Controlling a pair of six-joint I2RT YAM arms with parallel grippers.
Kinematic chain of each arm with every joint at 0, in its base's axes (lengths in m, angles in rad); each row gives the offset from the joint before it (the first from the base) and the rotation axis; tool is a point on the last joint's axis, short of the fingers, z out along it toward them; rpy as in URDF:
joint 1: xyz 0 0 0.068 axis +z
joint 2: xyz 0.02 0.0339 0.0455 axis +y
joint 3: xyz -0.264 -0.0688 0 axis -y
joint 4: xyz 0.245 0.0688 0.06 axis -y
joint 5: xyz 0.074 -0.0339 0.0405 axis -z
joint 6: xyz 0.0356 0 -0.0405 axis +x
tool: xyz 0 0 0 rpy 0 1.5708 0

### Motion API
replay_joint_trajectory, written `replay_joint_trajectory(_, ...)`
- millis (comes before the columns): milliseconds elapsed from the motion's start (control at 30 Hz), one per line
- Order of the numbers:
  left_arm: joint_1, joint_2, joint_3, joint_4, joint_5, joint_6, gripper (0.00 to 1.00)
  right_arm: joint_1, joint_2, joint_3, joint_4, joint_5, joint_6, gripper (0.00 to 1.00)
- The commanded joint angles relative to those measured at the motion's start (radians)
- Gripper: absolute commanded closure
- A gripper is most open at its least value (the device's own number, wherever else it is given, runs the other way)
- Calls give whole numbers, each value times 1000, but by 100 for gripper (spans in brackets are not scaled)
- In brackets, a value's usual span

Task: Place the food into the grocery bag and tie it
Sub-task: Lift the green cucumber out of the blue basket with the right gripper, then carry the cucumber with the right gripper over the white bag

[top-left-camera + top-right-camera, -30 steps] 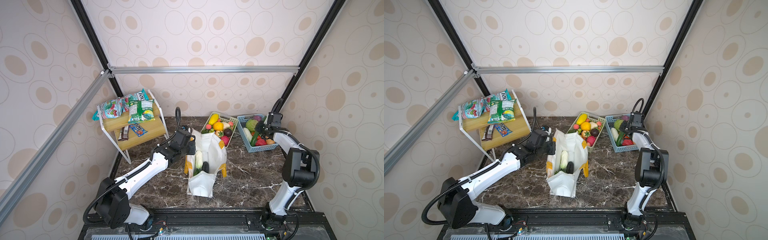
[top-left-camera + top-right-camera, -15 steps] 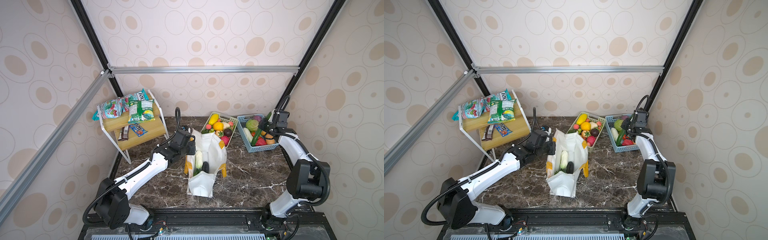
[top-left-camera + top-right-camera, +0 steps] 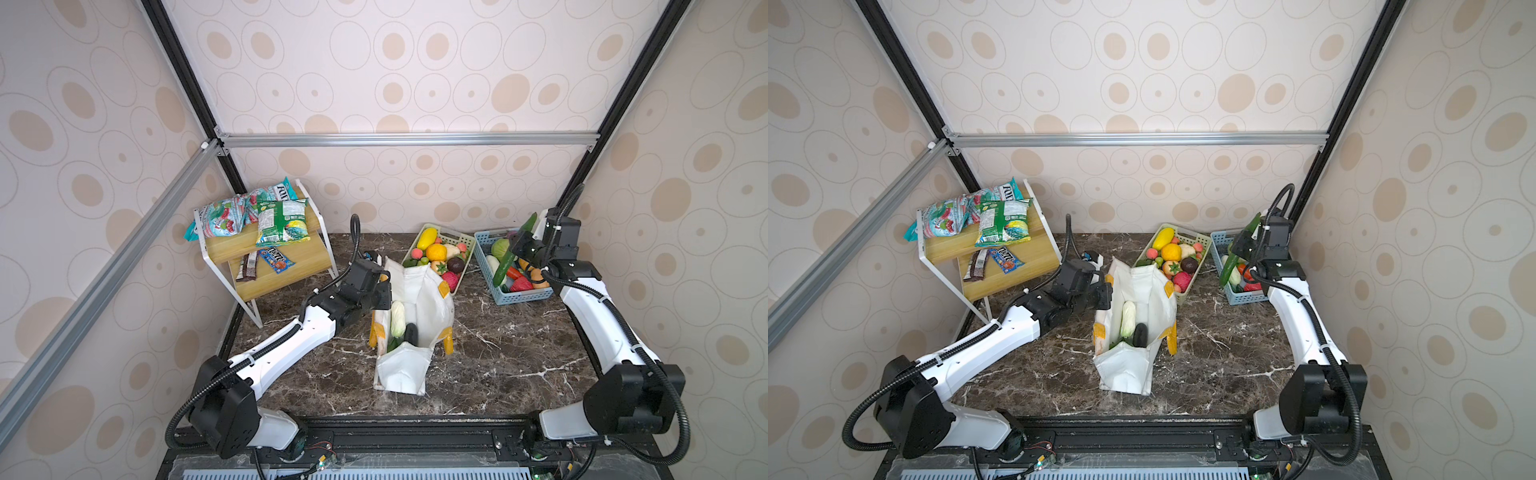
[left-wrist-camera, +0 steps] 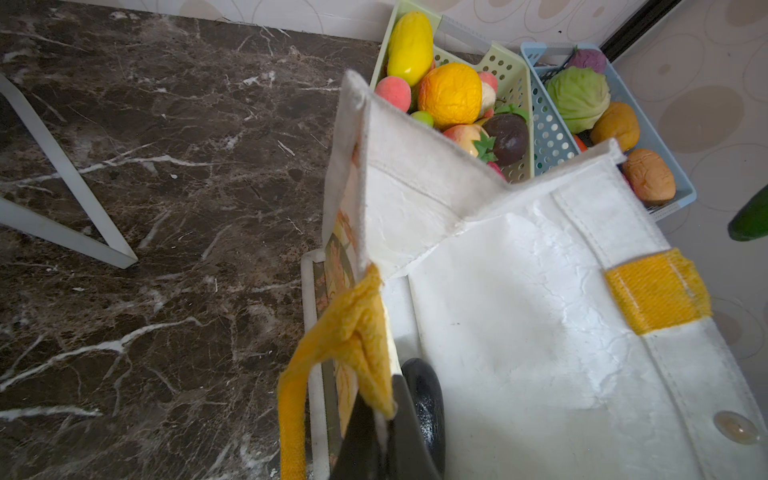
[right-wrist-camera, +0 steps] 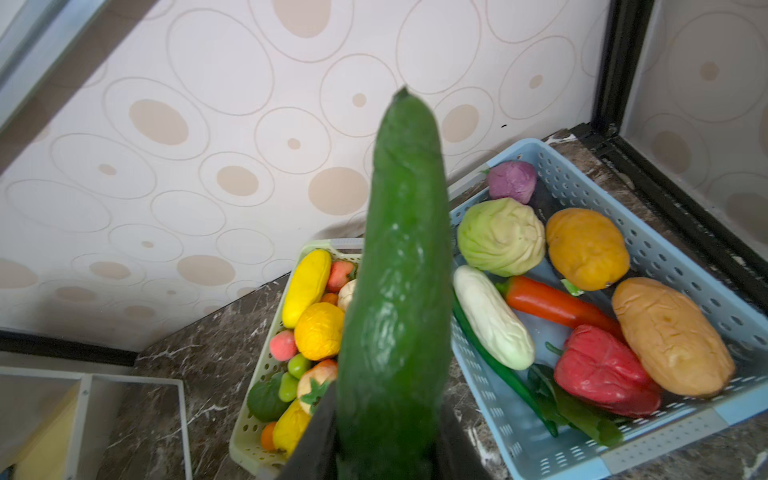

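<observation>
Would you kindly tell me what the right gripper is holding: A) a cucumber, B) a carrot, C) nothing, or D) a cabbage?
A: in the right wrist view the right gripper is shut on the long green cucumber, while the carrot and the cabbage lie in the blue basket.

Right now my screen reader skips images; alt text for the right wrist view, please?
The right claw grips a long green cucumber. Behind it, a blue basket of vegetables and a pale green basket of fruit sit on dark marble.
</observation>
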Motion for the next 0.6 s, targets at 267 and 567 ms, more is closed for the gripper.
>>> replay_joint_trajectory(267, -1, -10, 0, 58, 2, 17, 100, 133, -146, -89, 34, 6, 128, 70)
replay_joint_trajectory(567, -1, -12, 13, 57, -7, 37, 100, 284, -193, -109, 71, 14, 162, 70)
